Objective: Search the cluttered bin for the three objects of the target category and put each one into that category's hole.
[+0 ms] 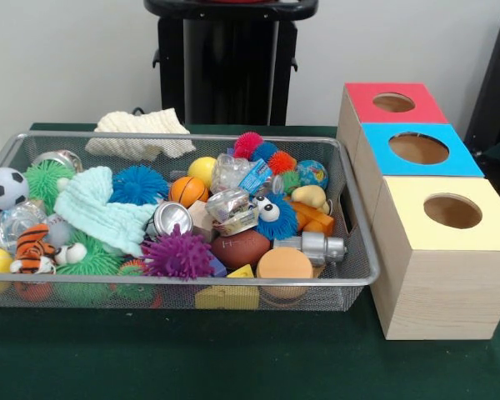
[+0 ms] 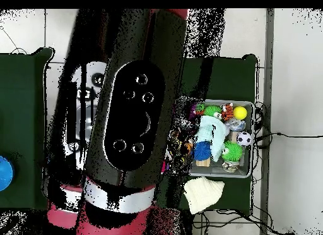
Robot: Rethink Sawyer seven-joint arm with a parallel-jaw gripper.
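Observation:
A wire mesh bin (image 1: 360,242) holds a jumble of toys. Among them are a soccer ball (image 1: 3,187), an orange basketball (image 1: 187,191), a brown football (image 1: 240,248) and a yellow ball (image 1: 202,170). Spiky balls in blue (image 1: 138,184), purple (image 1: 177,254) and green (image 1: 46,179) lie around a mint cloth (image 1: 100,208). Right of the bin stand three wooden boxes, each with a round hole in a red (image 1: 362,104), blue (image 1: 379,162) or yellow (image 1: 408,225) top. Neither view shows the gripper. In the overhead view the arm (image 2: 126,119) hides the left part of the bin (image 2: 252,138).
A white knit cloth (image 1: 137,129) lies behind the bin, partly over its rim. Also in the bin are a crushed can (image 1: 168,219), a tiger plush (image 1: 33,247), a blue googly-eyed fuzzy toy (image 1: 275,215) and an orange foam disc (image 1: 284,264). Green cloth covers the table (image 1: 233,358).

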